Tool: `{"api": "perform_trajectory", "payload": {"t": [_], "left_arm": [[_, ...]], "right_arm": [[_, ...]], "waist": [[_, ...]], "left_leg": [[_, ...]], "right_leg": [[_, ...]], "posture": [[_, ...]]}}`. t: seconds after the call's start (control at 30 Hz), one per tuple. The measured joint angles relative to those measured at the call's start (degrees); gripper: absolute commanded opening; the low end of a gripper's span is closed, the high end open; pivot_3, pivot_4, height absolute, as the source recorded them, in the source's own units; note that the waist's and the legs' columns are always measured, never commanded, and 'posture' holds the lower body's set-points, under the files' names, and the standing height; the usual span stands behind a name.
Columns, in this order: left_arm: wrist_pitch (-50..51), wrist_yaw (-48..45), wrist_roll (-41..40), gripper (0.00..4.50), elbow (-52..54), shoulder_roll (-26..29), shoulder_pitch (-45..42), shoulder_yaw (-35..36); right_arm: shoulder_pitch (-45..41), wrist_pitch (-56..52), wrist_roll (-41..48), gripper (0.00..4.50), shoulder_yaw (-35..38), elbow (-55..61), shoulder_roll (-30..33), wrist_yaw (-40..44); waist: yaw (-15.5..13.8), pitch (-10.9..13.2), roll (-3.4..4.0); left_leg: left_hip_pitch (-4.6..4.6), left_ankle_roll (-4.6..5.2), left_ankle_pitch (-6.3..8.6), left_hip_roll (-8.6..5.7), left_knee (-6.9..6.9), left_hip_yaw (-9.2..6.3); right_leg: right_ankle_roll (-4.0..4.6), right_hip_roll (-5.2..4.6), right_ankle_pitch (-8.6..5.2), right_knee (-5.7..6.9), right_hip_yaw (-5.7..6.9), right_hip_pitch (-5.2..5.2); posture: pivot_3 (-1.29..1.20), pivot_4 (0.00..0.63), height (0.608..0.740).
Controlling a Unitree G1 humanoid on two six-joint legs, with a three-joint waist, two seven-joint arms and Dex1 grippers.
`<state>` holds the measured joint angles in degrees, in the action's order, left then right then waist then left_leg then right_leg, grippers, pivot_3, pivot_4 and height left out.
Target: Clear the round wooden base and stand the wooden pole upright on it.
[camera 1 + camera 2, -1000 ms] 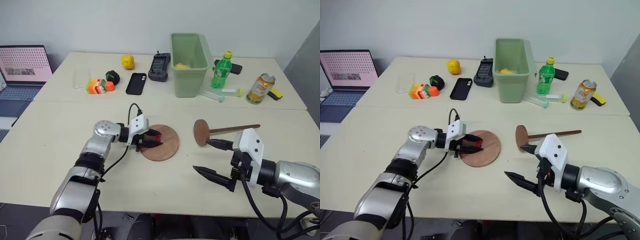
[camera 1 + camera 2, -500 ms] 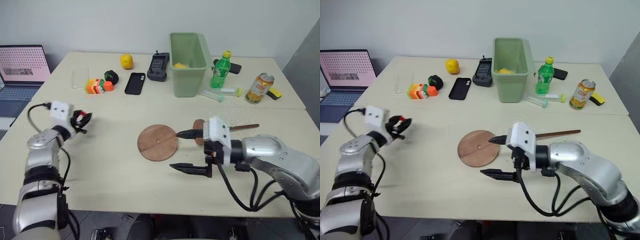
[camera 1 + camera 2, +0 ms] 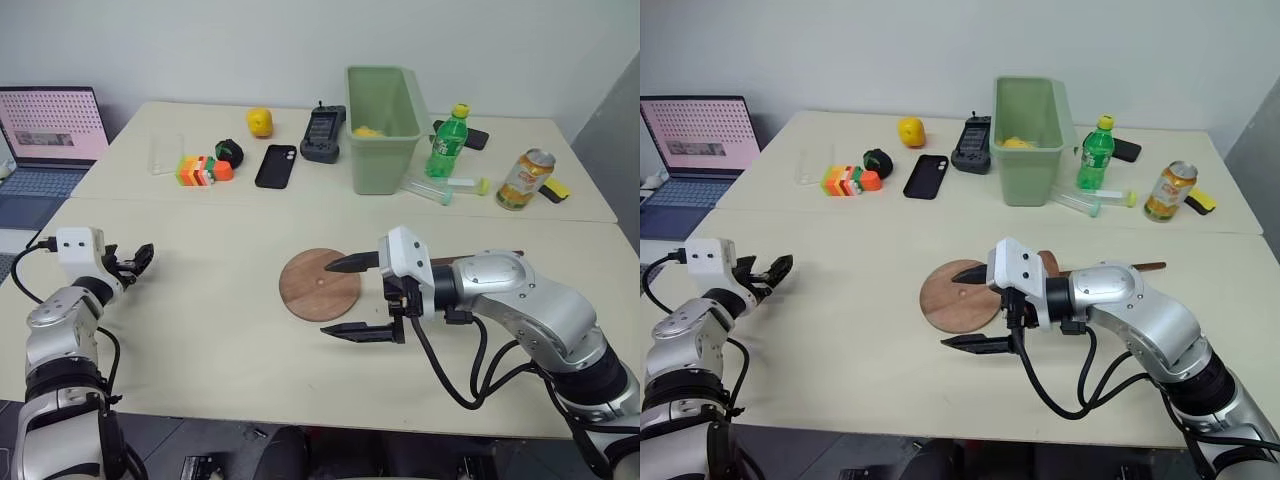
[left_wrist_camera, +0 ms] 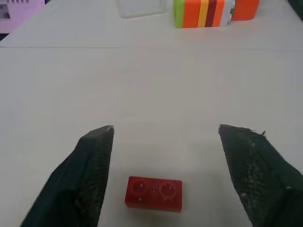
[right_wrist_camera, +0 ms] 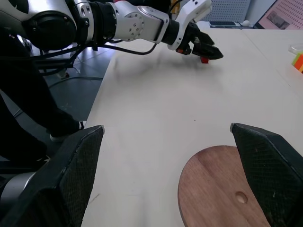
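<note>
- You see a wide beige table [image 3: 200,330], made of two tops with a seam, and a pale wall behind.
- Your left gripper [image 4: 165,137] stands spread over the far left side; a small red brick [image 4: 154,193] lies on the table between its fingers.
- Your right gripper [image 3: 340,298] is spread wide, empty, at the round wooden base [image 3: 315,290], which lies bare.
- The wooden pole [image 3: 1110,268] lies behind your right arm.
- A laptop [image 3: 45,135] stands at the far left.

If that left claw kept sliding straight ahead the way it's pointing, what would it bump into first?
Probably the stack of colourful bricks far across the table. The open left claw has a small red brick lying loose on the table between its fingers, behind the tips; depth is uncertain.
</note>
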<state>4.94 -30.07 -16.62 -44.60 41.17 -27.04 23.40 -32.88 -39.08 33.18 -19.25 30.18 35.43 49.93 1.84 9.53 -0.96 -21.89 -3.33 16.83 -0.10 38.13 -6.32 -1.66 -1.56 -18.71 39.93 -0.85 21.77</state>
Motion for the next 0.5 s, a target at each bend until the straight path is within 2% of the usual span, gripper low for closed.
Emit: {"api": "perform_trajectory", "payload": {"t": [0.07, 0.2, 0.3, 0.43, 0.5], "left_arm": [[0.31, 0.24, -0.62, 4.45, 1.59, -0.02, 1.10, 0.81], [2.16, -4.67, -4.00, 4.45, 16.52, -0.15, 6.48, 0.69], [7.92, -12.35, -8.16, 4.45, 36.10, 1.16, 10.45, -4.54], [15.93, -19.38, -11.70, 4.45, 50.64, 2.88, 10.45, -12.77], [18.90, -21.04, -12.85, 4.45, 54.08, 3.23, 10.26, -14.81]], "right_arm": [[0.03, 0.00, -0.46, 4.50, 0.13, 0.00, -0.15, -0.04], [1.58, -0.04, -0.35, 4.50, 4.10, 1.50, 0.31, -1.46], [3.66, -1.32, 2.27, 4.50, 11.14, 5.64, 3.33, -2.41], [7.80, -4.27, 6.31, 4.50, 19.74, 9.95, 9.12, -2.81], [8.72, -5.39, 7.06, 4.50, 22.08, 10.30, 10.66, -3.21]], "waist": [[0.02, 0.00, 0.00], [-0.12, 0.00, 0.00], [-0.82, 0.00, 0.00], [-0.79, 0.02, 0.02], [-0.27, 0.02, 0.03]], "left_leg": [[-0.01, 0.00, 0.00, 0.03, -0.01, -0.01], [-0.12, -0.20, -0.11, 0.40, -0.02, 0.03], [-0.12, -0.21, -0.11, 0.31, -0.02, 0.04], [-0.01, 0.00, 0.00, 0.29, -0.05, 0.13], [0.07, 0.00, 0.01, 0.40, -0.07, 0.21]], "right_leg": [[0.00, 0.00, 0.00, 0.01, -0.01, 0.03], [0.00, -0.01, 0.00, -0.04, -0.09, 0.04], [0.00, -0.11, 0.00, -0.12, -0.14, -0.04], [0.00, -0.05, 0.00, -0.08, -0.12, -0.13], [0.00, 0.14, 0.00, -0.05, -0.12, -0.14]], "posture": [[0.00, 0.150, 0.740], [0.00, 0.150, 0.740], [0.00, 0.150, 0.740], [0.00, 0.150, 0.740], [0.00, 0.150, 0.740]]}}
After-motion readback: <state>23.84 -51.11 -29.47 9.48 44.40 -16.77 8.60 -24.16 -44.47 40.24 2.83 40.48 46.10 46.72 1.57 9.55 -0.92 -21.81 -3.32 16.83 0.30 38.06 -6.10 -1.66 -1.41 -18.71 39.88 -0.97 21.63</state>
